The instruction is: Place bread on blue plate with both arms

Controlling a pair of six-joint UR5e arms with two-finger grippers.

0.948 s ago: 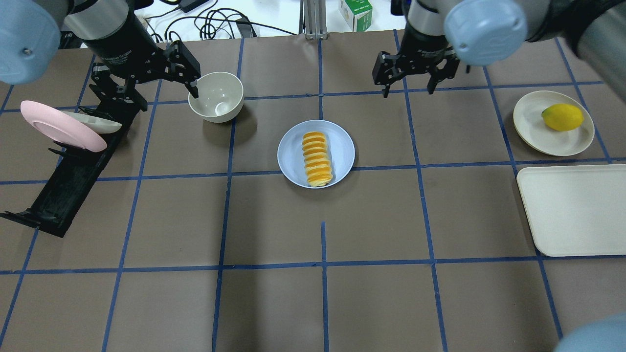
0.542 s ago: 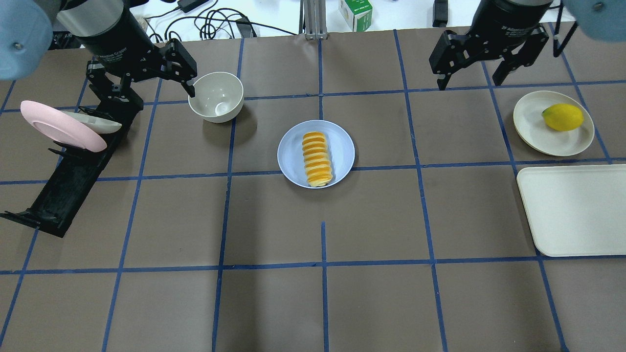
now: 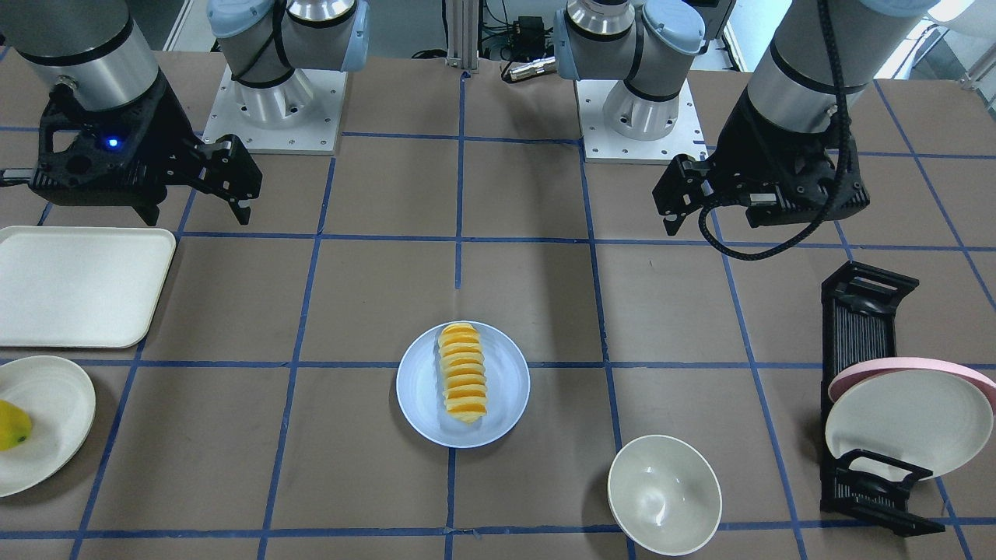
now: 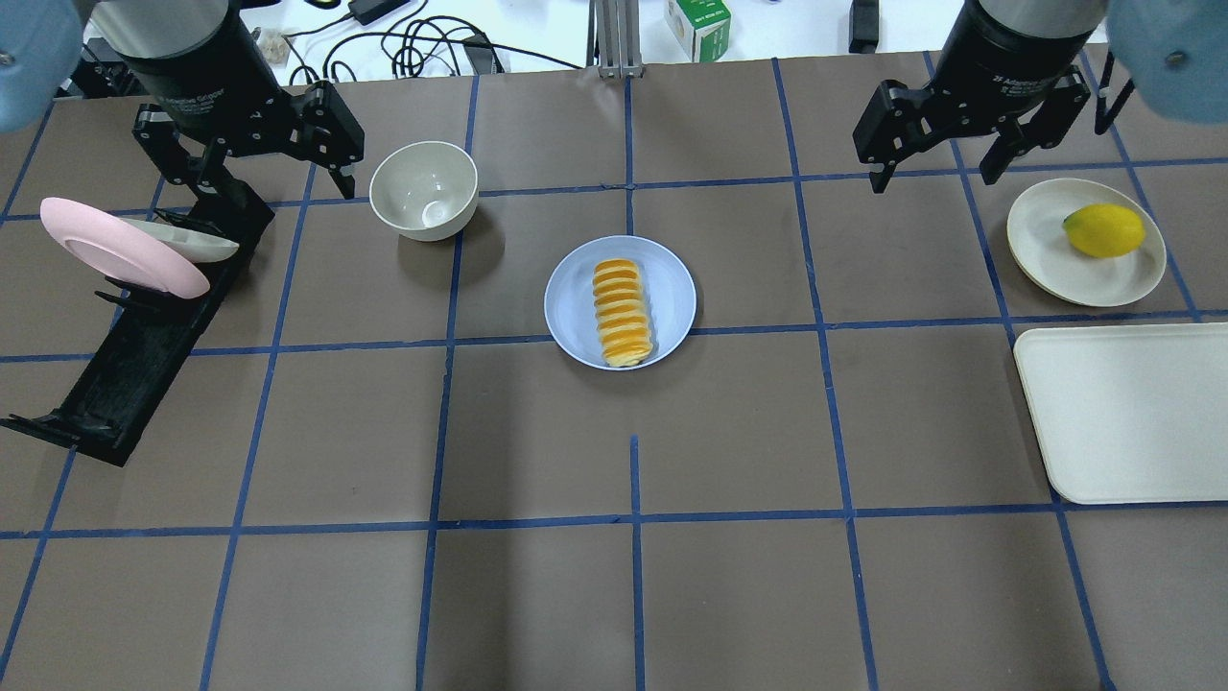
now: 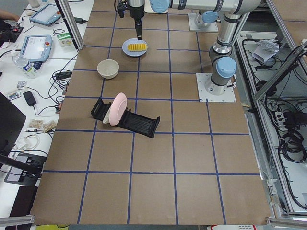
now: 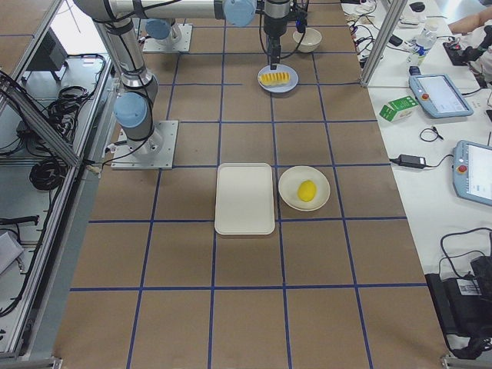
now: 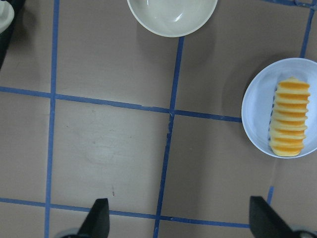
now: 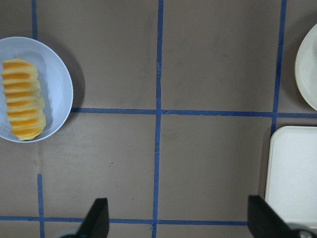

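Observation:
The bread [image 4: 622,312], a ridged orange-yellow loaf, lies lengthwise on the blue plate [image 4: 574,288] at the table's middle. It also shows in the front view [image 3: 463,373] and in both wrist views [image 7: 289,117] [image 8: 22,99]. My left gripper [image 4: 273,180] is open and empty, high at the far left, just left of a cream bowl. My right gripper [image 4: 935,180] is open and empty, high at the far right, beside the lemon's plate. Both are well away from the plate.
A cream bowl [image 4: 424,189] stands left of the blue plate. A black dish rack [image 4: 144,355] at the left edge holds a pink plate [image 4: 115,248] and a cream one. A cream plate [image 4: 1041,245] with a lemon [image 4: 1103,230] and a cream tray [image 4: 1127,413] sit at the right.
My right gripper has moved right, from right of centre to beside the lemon's plate. My left gripper has moved left, off the bowl's rim. The bread and plate have not moved.

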